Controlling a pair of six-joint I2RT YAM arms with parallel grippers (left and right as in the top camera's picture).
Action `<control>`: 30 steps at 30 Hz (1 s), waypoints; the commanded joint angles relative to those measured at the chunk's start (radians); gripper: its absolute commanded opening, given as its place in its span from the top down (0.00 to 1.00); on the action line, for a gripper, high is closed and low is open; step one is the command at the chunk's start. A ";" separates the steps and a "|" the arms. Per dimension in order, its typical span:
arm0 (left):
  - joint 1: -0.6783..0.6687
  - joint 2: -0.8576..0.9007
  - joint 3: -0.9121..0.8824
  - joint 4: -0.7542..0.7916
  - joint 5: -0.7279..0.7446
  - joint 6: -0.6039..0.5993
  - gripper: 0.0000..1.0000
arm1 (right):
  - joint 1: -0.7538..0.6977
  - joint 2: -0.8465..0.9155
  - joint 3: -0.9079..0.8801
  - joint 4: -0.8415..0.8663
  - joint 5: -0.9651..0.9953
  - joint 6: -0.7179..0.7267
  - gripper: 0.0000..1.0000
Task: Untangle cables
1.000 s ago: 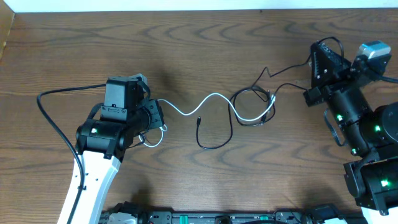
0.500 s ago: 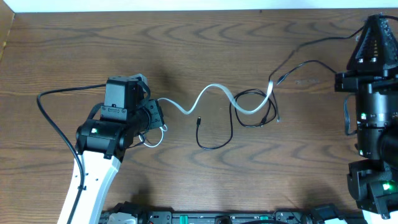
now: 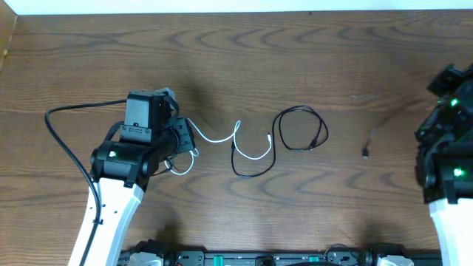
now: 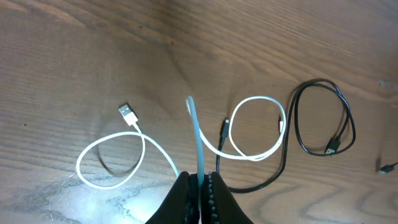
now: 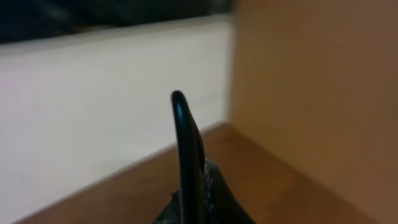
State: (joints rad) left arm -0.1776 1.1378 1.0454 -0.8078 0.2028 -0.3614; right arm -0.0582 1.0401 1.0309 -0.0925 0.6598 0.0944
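Between the two arms, on the wood-grain desk [image 3: 222, 52], the tangle had come apart within the last second; the white cable [image 4: 199, 146] had slipped off the black loop [image 4: 320, 80] and recoiled toward the left gripper [image 4: 200, 180], whose jaws stayed clamped on it; the right gripper [image 5: 196, 186] had swung far right, jaws closed on a second black cable [image 5: 186, 143], its plug end [image 3: 367, 151] lying well apart. You would judge separation nearly complete, though the white curl still touched the black run. All cords were thin, round, smooth-sheathed and springy; the white one ended in a flat metal plug [image 4: 127, 114].
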 commanded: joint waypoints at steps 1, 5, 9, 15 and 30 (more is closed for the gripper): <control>0.004 0.005 0.006 -0.003 -0.013 0.014 0.93 | -0.132 0.043 0.002 -0.018 0.071 -0.040 0.99; 0.004 0.005 0.005 -0.003 -0.013 0.013 0.92 | -0.275 0.095 0.002 -0.043 0.071 -0.039 0.99; 0.004 0.005 0.006 -0.003 -0.013 0.013 0.93 | -0.381 0.139 0.002 -0.046 0.035 -0.039 0.99; 0.004 0.005 0.006 -0.003 -0.013 0.013 0.93 | -0.410 0.167 0.002 -0.071 -0.260 0.013 0.46; 0.004 0.005 0.005 -0.003 -0.013 0.013 0.92 | -0.398 0.333 0.001 -0.492 -0.994 0.013 0.50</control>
State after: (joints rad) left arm -0.1776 1.1381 1.0454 -0.8078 0.2031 -0.3614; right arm -0.4629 1.3354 1.0302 -0.5537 -0.1234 0.1017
